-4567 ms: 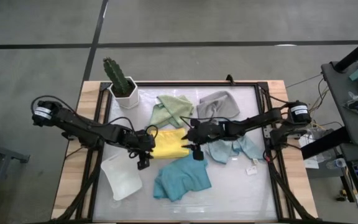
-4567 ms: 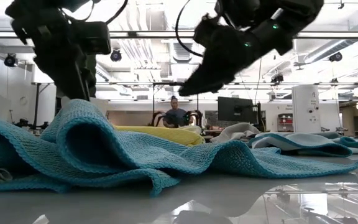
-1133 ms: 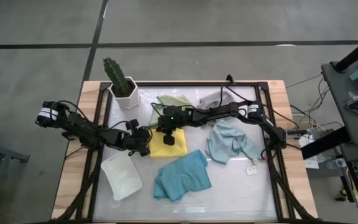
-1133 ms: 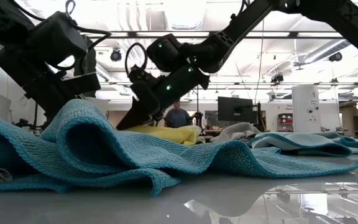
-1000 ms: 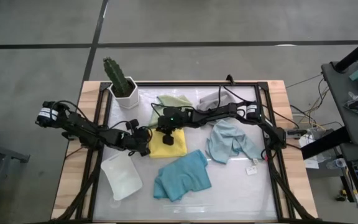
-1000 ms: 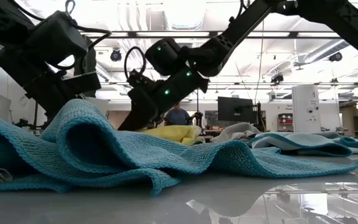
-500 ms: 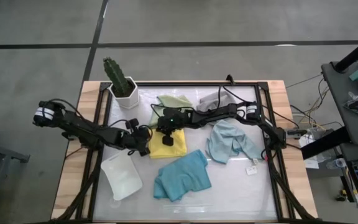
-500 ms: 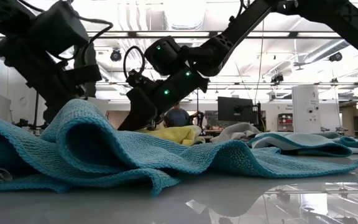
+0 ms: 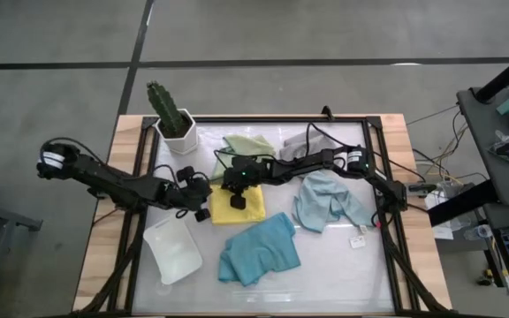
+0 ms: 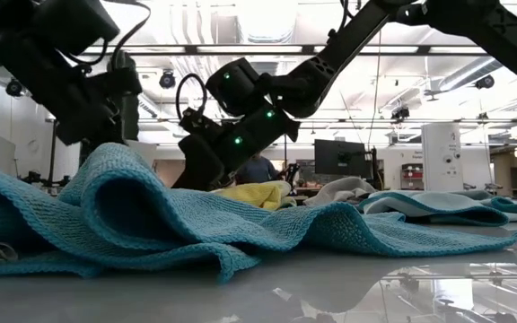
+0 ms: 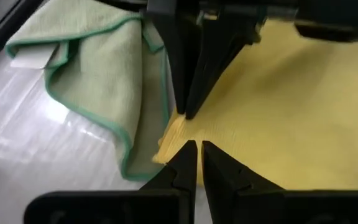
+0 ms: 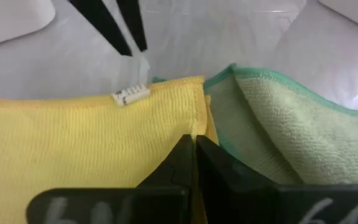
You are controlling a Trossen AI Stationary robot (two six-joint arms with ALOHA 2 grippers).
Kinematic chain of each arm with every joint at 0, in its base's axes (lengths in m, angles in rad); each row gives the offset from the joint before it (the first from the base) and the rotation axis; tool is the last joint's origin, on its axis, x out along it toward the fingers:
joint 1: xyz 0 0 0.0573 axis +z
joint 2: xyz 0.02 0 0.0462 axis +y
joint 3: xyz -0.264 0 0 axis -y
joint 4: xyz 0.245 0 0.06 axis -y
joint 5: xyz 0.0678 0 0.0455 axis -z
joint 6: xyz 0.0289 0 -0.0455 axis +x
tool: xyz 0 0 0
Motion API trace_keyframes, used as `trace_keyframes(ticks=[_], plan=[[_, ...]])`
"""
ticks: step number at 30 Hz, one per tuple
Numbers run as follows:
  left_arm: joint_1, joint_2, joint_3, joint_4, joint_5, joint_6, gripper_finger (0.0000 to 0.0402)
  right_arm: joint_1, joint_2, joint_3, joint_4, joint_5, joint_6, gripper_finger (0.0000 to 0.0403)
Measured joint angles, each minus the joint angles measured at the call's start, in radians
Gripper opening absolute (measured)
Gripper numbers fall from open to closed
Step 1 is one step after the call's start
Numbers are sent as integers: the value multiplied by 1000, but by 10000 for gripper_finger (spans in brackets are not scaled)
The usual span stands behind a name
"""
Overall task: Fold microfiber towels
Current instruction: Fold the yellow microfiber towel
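The yellow towel (image 9: 246,208) lies folded on the table's middle, its far edge beside the sage green towel (image 9: 250,146). My right gripper (image 12: 193,144) reaches in from the right, shut, with its tips on the yellow towel near the far left corner. My left gripper (image 11: 197,152) is shut and holds nothing. It hangs above the yellow towel's left edge (image 11: 166,143), facing the right fingers (image 11: 188,93). A white label (image 12: 132,94) sticks out at the yellow towel's corner. My right gripper presses its shut fingertips down on the yellow towel's far edge (image 12: 197,127), a little short of the far left corner. The fingers slant down from the table's right side. The towel lies flat on the table under them.
A teal towel (image 9: 259,250) lies crumpled at the near middle, a pale blue one (image 9: 330,200) to the right and a grey one (image 9: 300,140) at the far right. A white tray (image 9: 173,250) sits near left. A potted cactus (image 9: 171,113) stands at the far left corner.
My left gripper has moved a little toward the table's far side and closed. My right gripper has moved across and down onto the towel.
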Motion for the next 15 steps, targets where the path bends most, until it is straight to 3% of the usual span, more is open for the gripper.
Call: trace_keyframes(ticks=[6,15], plan=[[-1,-34,0,59,51,1,8,0,0,0,2,0,5,24],[-11,40,0,191,176,-2,8,0,-32,0,-22,0,19,112]])
